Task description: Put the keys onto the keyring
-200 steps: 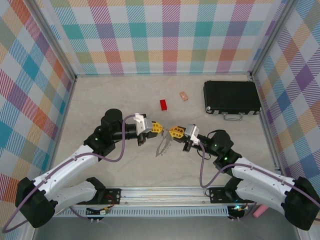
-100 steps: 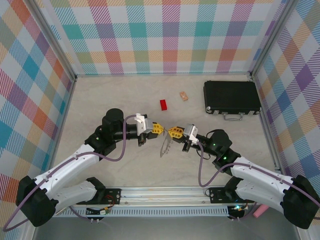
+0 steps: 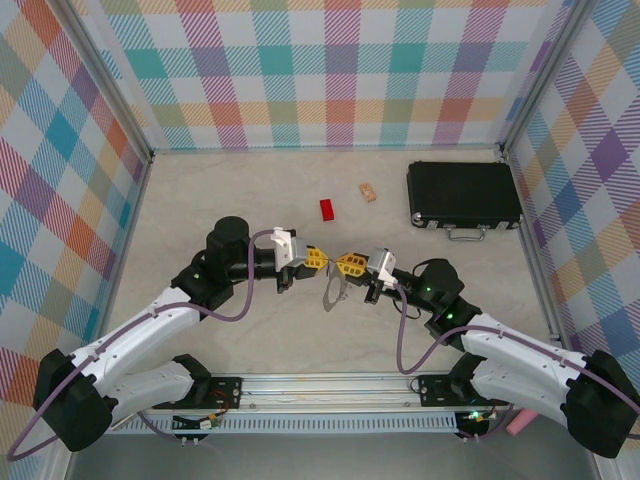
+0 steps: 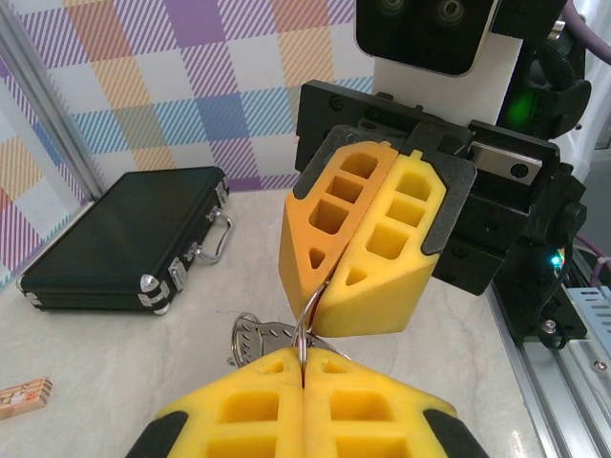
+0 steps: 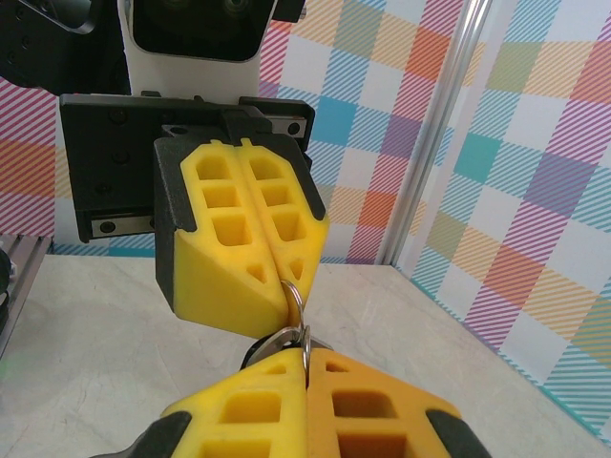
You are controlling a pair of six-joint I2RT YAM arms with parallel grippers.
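**Top external.** Tip to tip above the table (image 3: 200,200), about midway between its left and right edges and nearer its near edge than its far one: left gripper (image 3: 319,258) reaching in from the left, right gripper (image 3: 346,264) from the right. Both pairs of yellow fingers pressed together. Hanging just beneath the meeting point: the keyring (image 3: 333,288), grey and thin. Toward the far edge, a red block (image 3: 328,209), and a little to its right, apart from it, a small tan block (image 3: 368,192). In the far right corner, a black case (image 3: 463,195), handle toward the near edge.

**Left wrist.** At the bottom, own fingers (image 4: 239,410) flat against each other, nipping the thin wire of the keyring in the seam. Directly opposite, the right gripper, likewise closed, pinching the same wire from the other side. Dangling left of the wire, silver metal pieces (image 4: 253,337); key blades or loops, cannot tell. Black case lying off to the left, by the wall.

**Right wrist.** At the bottom, own fingers (image 5: 248,410) closed on the wire. Facing them, the left gripper, its tips clamped on the same loop. Just below and left of the loop, a dark piece (image 5: 260,351), too hidden to name.
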